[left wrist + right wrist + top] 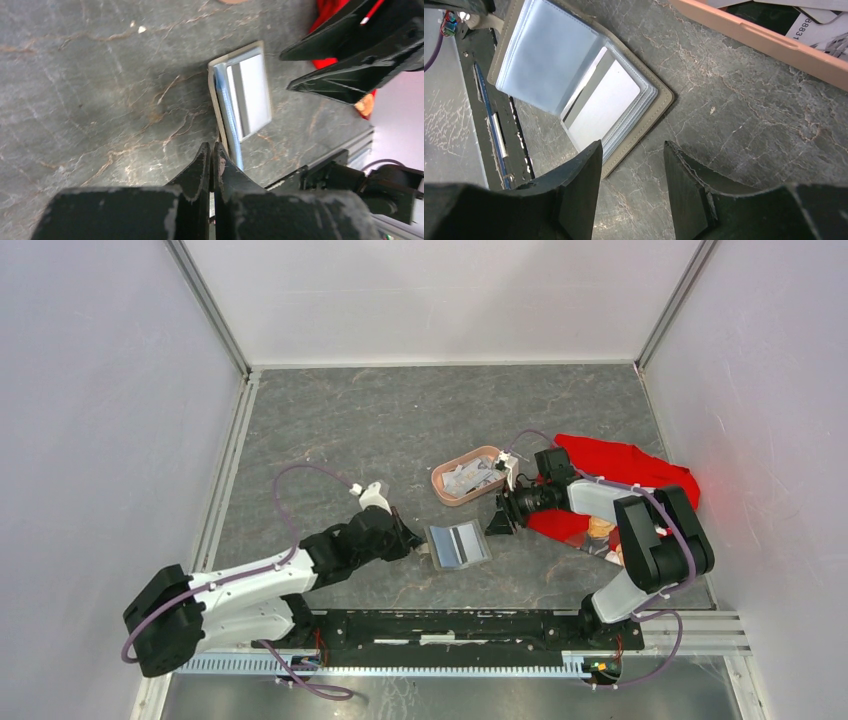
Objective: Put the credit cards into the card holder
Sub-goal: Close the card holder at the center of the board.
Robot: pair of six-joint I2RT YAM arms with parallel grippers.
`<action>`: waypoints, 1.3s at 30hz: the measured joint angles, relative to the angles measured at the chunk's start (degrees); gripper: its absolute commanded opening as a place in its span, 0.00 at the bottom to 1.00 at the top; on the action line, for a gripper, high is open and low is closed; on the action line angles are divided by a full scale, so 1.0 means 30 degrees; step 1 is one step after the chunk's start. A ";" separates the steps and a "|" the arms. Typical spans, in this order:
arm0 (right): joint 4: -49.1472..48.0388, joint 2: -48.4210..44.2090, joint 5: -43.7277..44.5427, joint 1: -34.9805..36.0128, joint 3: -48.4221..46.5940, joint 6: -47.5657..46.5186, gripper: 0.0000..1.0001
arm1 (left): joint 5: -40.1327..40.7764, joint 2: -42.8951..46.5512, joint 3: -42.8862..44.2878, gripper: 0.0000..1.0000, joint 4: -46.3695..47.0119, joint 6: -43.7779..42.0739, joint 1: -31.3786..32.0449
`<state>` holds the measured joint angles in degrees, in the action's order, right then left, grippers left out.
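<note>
Left fingers (pixel 200 170) clenched – right fingers (pixel 584 175) apart | card holder (pixel 536 55) open, card (pixel 604 107) inside | tray (pixel 764 45) holds cards (pixel 811 30)

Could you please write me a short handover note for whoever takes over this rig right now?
Grip: the left end effector is shut at the left edge of the open card holder; whether it pinches that edge is unclear. The right end effector is open and empty, low by the holder's right edge.
Things: one card sits in the holder's right pocket; more cards lie in the pink tray.
Done: one card is in.
Left: move the tray's cards into the holder.
</note>
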<state>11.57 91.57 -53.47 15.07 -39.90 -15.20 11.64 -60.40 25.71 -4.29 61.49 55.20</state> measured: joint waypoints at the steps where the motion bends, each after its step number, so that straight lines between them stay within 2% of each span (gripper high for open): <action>1: -0.0015 0.0007 0.0000 -0.0007 0.0000 0.0029 0.55 | -0.0240 0.0226 0.0022 0.06 0.0175 -0.0270 -0.0277; 5: -0.0051 0.0007 -0.0015 -0.0007 0.0000 0.0153 0.55 | -0.1705 -0.0423 0.0459 0.10 0.1282 -0.1020 -0.1151; 10: -0.0073 0.0007 -0.0007 -0.0029 0.0000 0.0204 0.54 | -0.4313 -0.4612 0.2361 0.11 0.3657 -0.1668 -0.1392; 16: -0.0102 0.0233 0.0525 -0.0189 -0.0007 0.0219 0.29 | -0.6448 -0.8160 0.4721 0.12 0.5085 -0.1902 -0.1399; 19: -0.0073 0.0648 0.0947 -0.0204 -0.0029 0.0204 0.22 | -0.6827 -0.8692 0.5537 0.15 0.5246 -0.1982 -0.1399; 23: 0.0452 0.1107 0.0801 -0.0328 -0.0583 0.0189 0.23 | -0.7162 -0.9202 0.6309 0.16 0.5399 -0.2018 -0.1399; 27: 0.1027 0.0539 0.1603 -0.0984 -0.0772 -0.0342 0.29 | -0.7555 -1.0105 0.6987 0.17 0.5676 -0.2033 -0.1406; 34: 0.1282 -0.1027 0.3351 -0.2514 -0.0809 -0.1712 0.28 | -0.8021 -1.1788 0.7708 0.19 0.5843 -0.2025 -0.1413; 39: 0.2011 -0.0022 0.3920 -0.2543 -0.0933 -0.2463 0.25 | -0.8211 -1.3165 0.9435 0.29 0.5748 -0.2025 -0.1406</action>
<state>17.61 91.50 -41.71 7.44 -42.70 -22.59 -12.99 -99.90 54.02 12.95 55.42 50.98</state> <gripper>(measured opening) 0.271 0.223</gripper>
